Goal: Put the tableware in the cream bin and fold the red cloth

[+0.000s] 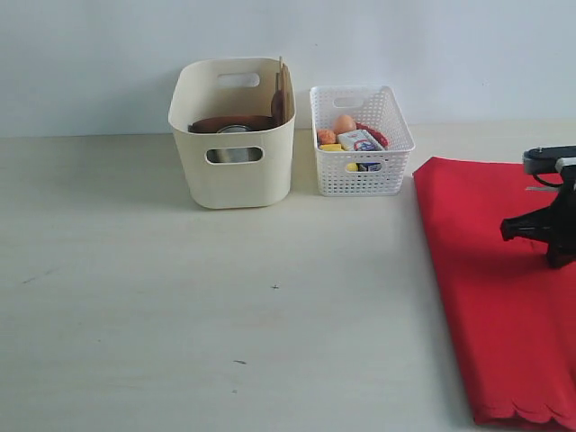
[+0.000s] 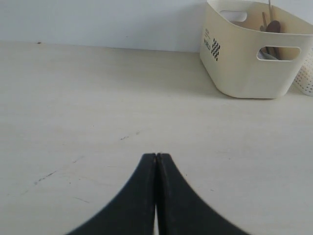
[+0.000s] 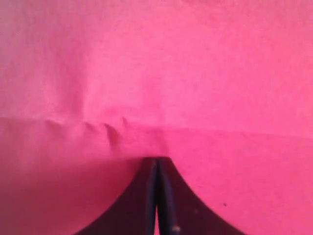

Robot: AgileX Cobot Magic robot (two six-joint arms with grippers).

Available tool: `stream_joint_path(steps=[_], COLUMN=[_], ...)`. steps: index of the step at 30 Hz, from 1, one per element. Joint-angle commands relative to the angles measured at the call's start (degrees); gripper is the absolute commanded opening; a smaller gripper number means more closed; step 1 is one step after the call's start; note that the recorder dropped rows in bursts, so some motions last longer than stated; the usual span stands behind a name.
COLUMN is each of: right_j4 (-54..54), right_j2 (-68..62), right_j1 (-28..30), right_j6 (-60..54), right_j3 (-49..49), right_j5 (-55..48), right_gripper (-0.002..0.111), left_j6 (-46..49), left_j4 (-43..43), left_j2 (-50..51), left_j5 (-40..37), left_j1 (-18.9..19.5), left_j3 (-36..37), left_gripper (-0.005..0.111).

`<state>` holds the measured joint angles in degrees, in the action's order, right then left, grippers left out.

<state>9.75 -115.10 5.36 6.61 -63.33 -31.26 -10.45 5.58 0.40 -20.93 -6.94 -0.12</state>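
The cream bin (image 1: 234, 171) (image 2: 249, 73) stands at the back of the table. Tableware sits inside it: a brown plate (image 1: 232, 123), a steel cup (image 1: 234, 155) seen through the handle hole, chopsticks (image 1: 282, 76) and a dark spoon (image 1: 277, 103) (image 2: 274, 27) leaning in a corner. The red cloth (image 1: 495, 297) (image 3: 195, 73) lies spread flat on the right, scalloped edge nearest the front. My right gripper (image 1: 558, 256) (image 3: 156, 160) is shut, tips down at the cloth beside small puckers. My left gripper (image 2: 156, 155) is shut over bare table and is outside the exterior view.
A white lattice basket (image 1: 360, 144) (image 2: 305, 78) with an egg and other food stands right of the bin, close to the cloth's far corner. A pale wall runs behind both containers. The cloth runs off the exterior view's right edge.
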Motion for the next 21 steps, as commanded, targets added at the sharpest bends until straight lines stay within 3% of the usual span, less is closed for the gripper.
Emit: stream_joint_path(steps=[1, 11, 21], right_j4=[-0.2, -0.8, -5.3], right_j2=[-5.8, -12.2, -22.8], right_j1=[0.0, 0.0, 0.0], right_j6=[-0.7, -4.0, -12.5], right_j3=[-3.4, -17.3, -37.8], right_j5=[1.7, 0.9, -4.2], right_gripper=[0.000, 0.000, 0.000], left_j6=[-0.3, -0.3, -0.3], left_j4=[-0.6, -0.6, -0.6], left_j2=[-0.4, -0.4, -0.4], left_j5=[0.5, 0.5, 0.5], left_j1=[0.2, 0.2, 0.2], left_j3=[0.1, 0.1, 0.1], left_gripper=[0.000, 0.000, 0.000])
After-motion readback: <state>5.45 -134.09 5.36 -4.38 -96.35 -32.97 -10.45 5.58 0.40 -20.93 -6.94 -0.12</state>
